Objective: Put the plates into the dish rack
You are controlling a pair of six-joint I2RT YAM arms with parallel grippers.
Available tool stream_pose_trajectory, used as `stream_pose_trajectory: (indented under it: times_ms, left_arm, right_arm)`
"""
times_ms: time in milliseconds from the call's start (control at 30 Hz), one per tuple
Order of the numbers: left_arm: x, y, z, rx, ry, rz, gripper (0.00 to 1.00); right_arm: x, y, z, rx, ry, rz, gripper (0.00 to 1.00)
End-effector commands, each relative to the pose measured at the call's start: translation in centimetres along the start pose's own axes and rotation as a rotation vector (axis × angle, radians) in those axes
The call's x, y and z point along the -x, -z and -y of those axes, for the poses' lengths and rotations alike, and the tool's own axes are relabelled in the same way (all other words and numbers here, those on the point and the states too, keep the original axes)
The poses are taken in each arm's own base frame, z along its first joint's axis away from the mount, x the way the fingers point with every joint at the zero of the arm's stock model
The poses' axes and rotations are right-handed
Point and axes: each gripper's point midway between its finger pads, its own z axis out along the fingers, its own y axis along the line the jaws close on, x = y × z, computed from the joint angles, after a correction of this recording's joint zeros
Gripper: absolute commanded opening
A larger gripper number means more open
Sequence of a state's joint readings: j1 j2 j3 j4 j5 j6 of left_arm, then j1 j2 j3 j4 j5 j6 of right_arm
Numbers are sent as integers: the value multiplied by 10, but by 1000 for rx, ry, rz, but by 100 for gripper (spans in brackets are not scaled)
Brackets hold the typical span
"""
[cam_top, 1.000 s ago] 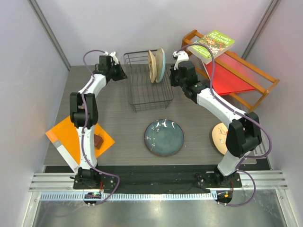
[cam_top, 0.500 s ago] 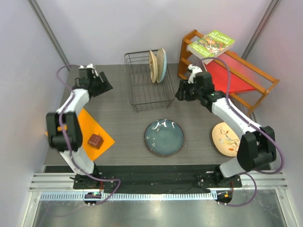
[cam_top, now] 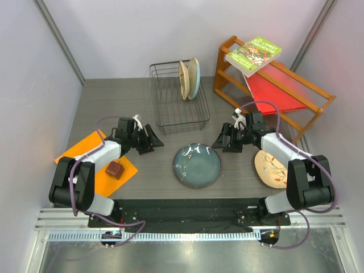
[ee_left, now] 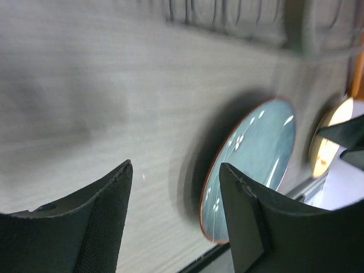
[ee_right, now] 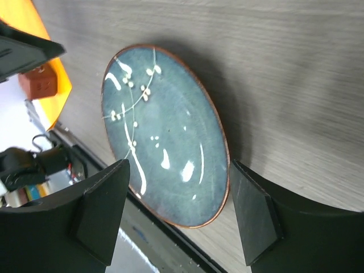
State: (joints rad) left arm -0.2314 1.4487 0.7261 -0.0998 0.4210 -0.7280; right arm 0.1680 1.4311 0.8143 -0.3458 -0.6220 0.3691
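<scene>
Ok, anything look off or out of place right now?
Nothing broken or spilled. Two plates stand upright in the rack; the blue plate and tan plate lie flat on the table. Only oddity: the book sits askew atop the shelf.

green book (cam_top: 253,54) on the wooden shelf (cam_top: 218,74) (orange), brown block (cam_top: 114,169) on orange sheet (cam_top: 128,166)

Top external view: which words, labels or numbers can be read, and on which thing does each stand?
Green book on the orange wooden shelf: title lettering shows, too small to read.
Dark blue-grey plate: painted marks only, no text.
Nothing else carries readable text.
</scene>
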Motion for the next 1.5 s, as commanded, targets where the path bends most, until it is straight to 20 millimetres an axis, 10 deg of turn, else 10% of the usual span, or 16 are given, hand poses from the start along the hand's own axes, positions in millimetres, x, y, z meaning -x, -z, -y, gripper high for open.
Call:
stream_pose_trajectory:
  times_ms: [0, 700, 1100, 1467]
  left_arm:
    - [2, 4, 36, -125, -41, 49, 63]
    - [-89, -38, 38, -275, 2, -286, 22]
    - [-88, -29, 40, -255, -5, -283, 47]
    - [-110, -45, 52, -321, -44, -376, 21]
  right_arm:
    - [-19, 4, -12, 99, 3, -41, 75]
    - [-72, -48, 39, 120, -182, -269, 72]
    - [-76, -51, 45, 118, -161, -280, 68]
    - [-86, -69, 31, 180, -158, -322, 64]
